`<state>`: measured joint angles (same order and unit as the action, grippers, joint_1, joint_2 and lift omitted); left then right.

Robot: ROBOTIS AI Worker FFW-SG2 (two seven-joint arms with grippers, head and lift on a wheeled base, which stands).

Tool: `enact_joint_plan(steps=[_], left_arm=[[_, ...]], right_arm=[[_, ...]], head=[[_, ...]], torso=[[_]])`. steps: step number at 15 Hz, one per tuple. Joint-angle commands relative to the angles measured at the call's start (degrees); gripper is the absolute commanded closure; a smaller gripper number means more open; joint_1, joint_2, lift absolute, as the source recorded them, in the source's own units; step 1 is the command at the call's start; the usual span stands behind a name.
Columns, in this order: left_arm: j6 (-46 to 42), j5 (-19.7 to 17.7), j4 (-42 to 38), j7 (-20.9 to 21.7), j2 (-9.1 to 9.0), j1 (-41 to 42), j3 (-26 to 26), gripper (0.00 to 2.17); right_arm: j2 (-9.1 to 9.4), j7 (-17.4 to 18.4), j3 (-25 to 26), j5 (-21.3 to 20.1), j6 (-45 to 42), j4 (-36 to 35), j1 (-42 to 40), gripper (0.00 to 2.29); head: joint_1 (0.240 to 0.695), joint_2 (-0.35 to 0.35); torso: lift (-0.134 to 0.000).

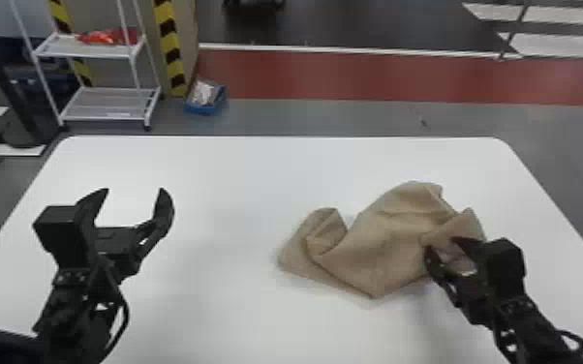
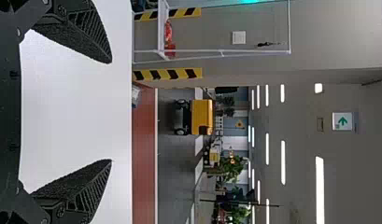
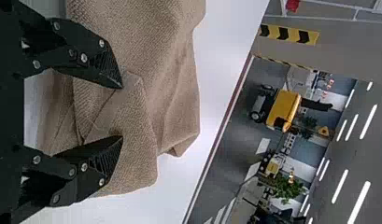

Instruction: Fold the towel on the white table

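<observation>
A crumpled beige towel [image 1: 387, 232] lies right of centre on the white table [image 1: 237, 184], its left part folded over in a loop. At its right end is my right gripper [image 1: 441, 245], fingers apart over the cloth. In the right wrist view my right gripper [image 3: 122, 112] has a raised fold of the towel [image 3: 156, 93] between and beyond its parted fingertips, not clamped. My left gripper [image 1: 135, 191] is held above the table's left side, wide apart and well away from the towel. The left wrist view shows my left gripper [image 2: 111, 112] with nothing between its fingers.
Beyond the table's far edge stand a white shelf rack [image 1: 106, 104] at the left and a blue box [image 1: 206, 99] on the floor. Bare tabletop lies between my left gripper and the towel.
</observation>
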<state>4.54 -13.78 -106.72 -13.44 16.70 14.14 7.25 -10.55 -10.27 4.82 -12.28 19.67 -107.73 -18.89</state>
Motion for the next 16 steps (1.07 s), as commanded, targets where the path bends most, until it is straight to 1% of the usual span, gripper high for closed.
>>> enact_joint_plan(steps=[1, 2, 4, 7, 9, 10, 11, 12, 13, 14, 15, 16], left_arm=[[0.0, 0.0, 0.1, 0.0, 0.0, -0.1, 0.0, 0.14], [0.0, 0.0, 0.1, 0.0, 0.09, -0.2, 0.0, 0.14], [0.0, 0.0, 0.2, 0.0, 0.09, -0.2, 0.0, 0.14], [0.0, 0.0, 0.2, 0.0, 0.26, -0.2, 0.0, 0.14], [0.0, 0.0, 0.2, 0.0, 0.35, -0.3, 0.0, 0.14], [0.0, 0.0, 0.1, 0.0, 0.35, -0.3, 0.0, 0.14], [0.0, 0.0, -0.2, -0.1, 0.44, -0.2, 0.1, 0.14], [0.0, 0.0, -0.8, -0.2, 0.53, 0.2, 0.0, 0.14], [0.0, 0.0, -1.1, -0.1, 0.53, 0.4, 0.0, 0.14], [0.0, 0.0, -1.2, -0.1, 0.53, 0.5, 0.1, 0.14], [0.0, 0.0, -1.5, 0.0, 0.53, 0.6, 0.4, 0.14], [-0.4, 0.0, -1.5, -0.1, 0.53, 0.6, 0.6, 0.14]], right_arm=[[0.0, 0.0, 0.5, 0.6, -0.4, -0.1, 0.2, 1.71], [0.0, 0.0, 0.8, 1.3, -0.4, -0.6, 0.1, 1.77], [0.0, 0.0, 0.9, 1.4, -1.3, -2.8, -1.0, 1.77], [0.0, 0.0, 1.9, 2.3, -1.3, -9.3, -3.7, 1.78], [0.0, -0.8, 4.8, 6.7, -0.9, -17.7, -7.2, 1.78], [-0.09, -0.9, 7.7, 9.9, 0.3, -20.2, -7.9, 1.78], [-0.35, -0.7, 12.3, 14.3, 0.9, -21.1, -7.7, 1.78], [-0.61, -0.3, 17.4, 18.7, 3.8, -20.7, -5.6, 1.78], [-0.88, -0.7, 23.4, 25.3, 10.3, -17.4, -1.2, 1.78], [-0.96, -1.4, 27.9, 28.9, 15.4, -11.7, 1.8, 1.78], [-1.4, -1.8, 28.6, 29.0, 16.2, -7.7, 2.5, 1.78], [-1.4, -1.2, 28.1, 27.5, 16.2, -2.8, 3.2, 1.77]], head=[[0.695, -0.058], [0.695, -0.06], [0.695, -0.063], [0.695, -0.056], [0.695, -0.052], [0.695, -0.05], [0.695, -0.051], [0.695, -0.057], [0.695, -0.097], [0.695, -0.135], [0.695, -0.172], [0.695, -0.209]], torso=[[-0.12], [-0.12], [-0.12], [-0.12], [-0.12], [-0.12], [-0.12], [-0.12], [-0.12], [-0.12], [-0.12], [-0.12]])
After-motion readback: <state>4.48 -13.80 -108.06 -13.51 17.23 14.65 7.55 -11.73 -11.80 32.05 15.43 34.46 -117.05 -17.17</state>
